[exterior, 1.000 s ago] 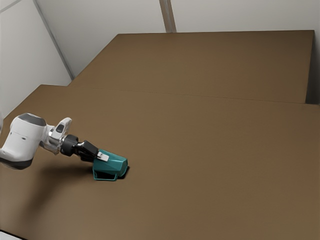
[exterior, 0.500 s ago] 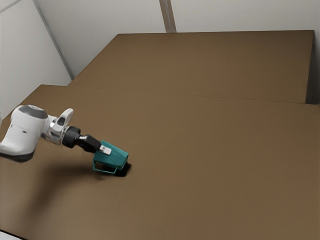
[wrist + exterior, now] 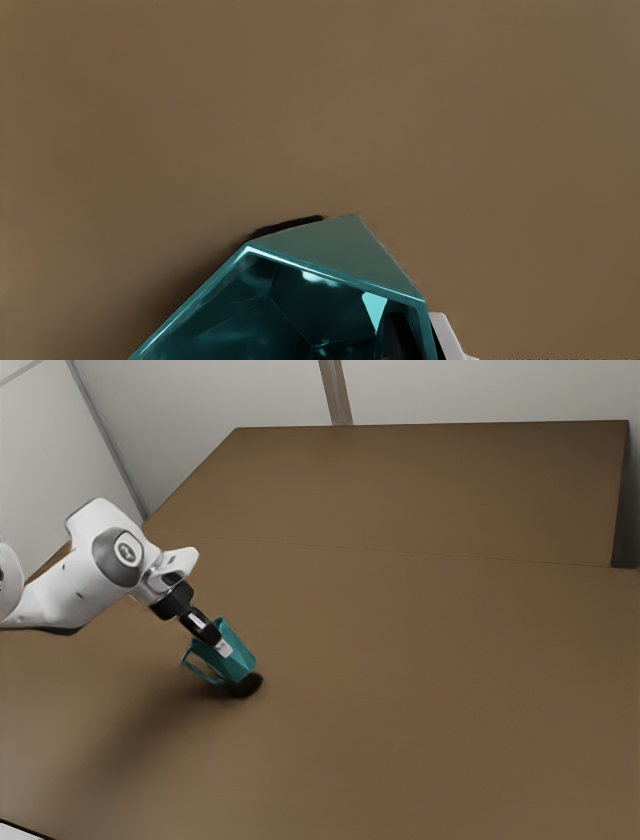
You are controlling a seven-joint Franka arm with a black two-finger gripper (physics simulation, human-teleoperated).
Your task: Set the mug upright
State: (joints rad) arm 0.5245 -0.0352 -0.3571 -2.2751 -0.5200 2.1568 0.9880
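Mug (image 3: pixel 239 664) tilted, mouth up toward arm (image 3: pixel 80 580), base down toward exterior view's right. Long axis slants between upright and flat. Handle (image 3: pixel 187 663) on exterior view's left. Gripper (image 3: pixel 221 646) closed on mug wall: one finger inside, one outside. Mug above near part of table (image 3: pixel 400 680); dark shadow (image 3: pixel 247 685) by base. Base contact: cannot tell.

The mug (image 3: pixel 238 661) has turned from lying on its side to a steeper tilt, its mouth raised higher. The gripper (image 3: pixel 222 646) now is pointing more steeply down than before. Behind it, the arm (image 3: pixel 82 578) has risen and come further toward the exterior view's right.
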